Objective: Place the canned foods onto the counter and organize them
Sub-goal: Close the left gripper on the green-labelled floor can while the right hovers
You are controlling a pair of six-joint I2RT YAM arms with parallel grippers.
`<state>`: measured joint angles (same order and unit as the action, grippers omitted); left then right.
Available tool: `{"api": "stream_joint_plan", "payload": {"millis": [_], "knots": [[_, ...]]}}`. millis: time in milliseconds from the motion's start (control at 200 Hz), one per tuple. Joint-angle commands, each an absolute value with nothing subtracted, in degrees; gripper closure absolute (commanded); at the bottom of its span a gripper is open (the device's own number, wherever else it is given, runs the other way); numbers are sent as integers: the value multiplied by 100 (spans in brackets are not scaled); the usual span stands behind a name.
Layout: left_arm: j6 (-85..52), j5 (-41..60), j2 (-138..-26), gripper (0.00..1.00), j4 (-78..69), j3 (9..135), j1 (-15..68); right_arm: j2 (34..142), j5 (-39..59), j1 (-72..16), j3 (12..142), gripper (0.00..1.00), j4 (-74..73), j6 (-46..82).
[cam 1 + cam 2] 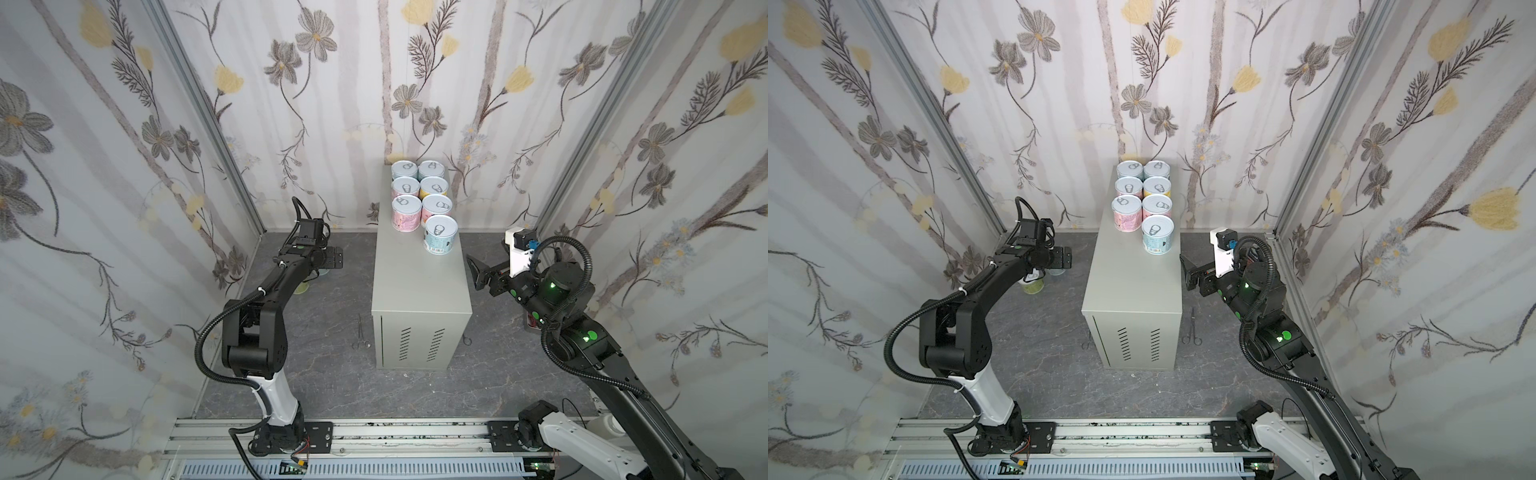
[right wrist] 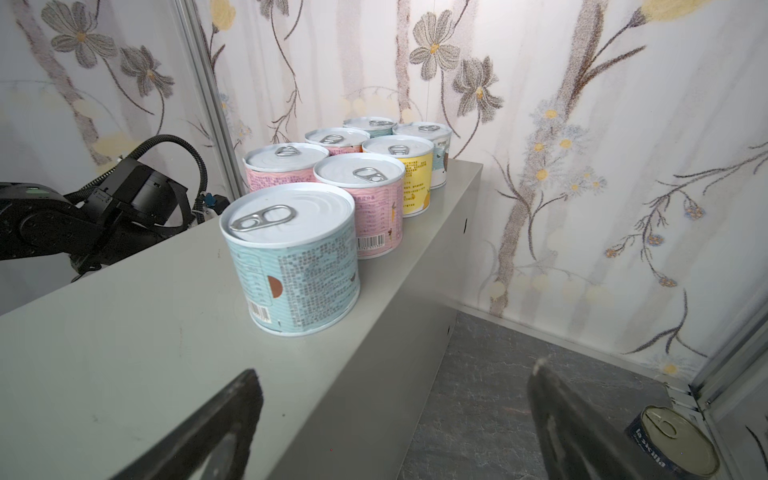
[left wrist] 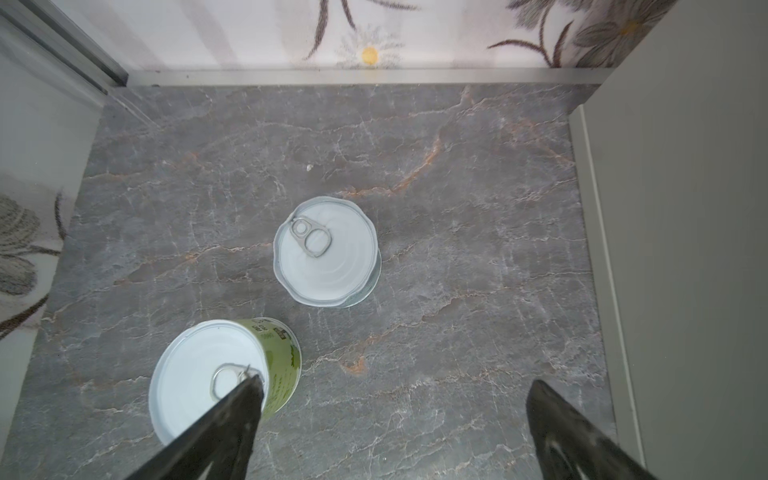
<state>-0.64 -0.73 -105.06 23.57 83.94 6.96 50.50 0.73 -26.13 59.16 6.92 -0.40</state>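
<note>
Well, the left gripper (image 3: 395,384) hangs wide open, empty, above the floor (image 3: 457,199): one jaw overlaps the green can (image 3: 187,365), the pale can (image 3: 326,251) just ahead. I'd centre squarely over one before closing. Seven cans (image 1: 433,185) fill the far end of the counter (image 1: 415,286), blue can (image 1: 440,237) frontmost. Beside the counter the right gripper (image 1: 478,272) gapes empty; the tomato can (image 2: 673,440) sits on the floor.

Counter (image 1: 419,291) top: near half bare, open from both sides. Far half blocked by close-packed cans (image 1: 433,187); one bare slot left of front blue can (image 1: 440,239). Floor (image 3: 457,208) left of counter: green can (image 3: 224,374), second can (image 3: 328,253), gap between.
</note>
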Motion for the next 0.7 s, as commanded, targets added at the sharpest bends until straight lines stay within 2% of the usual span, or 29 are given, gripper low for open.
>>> {"api": "stream_joint_plan", "payload": {"millis": [0,270,694], "knots": [[-214,-235,-10811,0,2411,8701,668,5040,281,-2520,5880,0,658,2],[-88,-175,-11731,0,2662,9560,406,5434,505,-2358,6126,0,666,-84],[53,-189,-12353,0,2812,10014,196,5876,733,-2265,6371,0,480,32]]}}
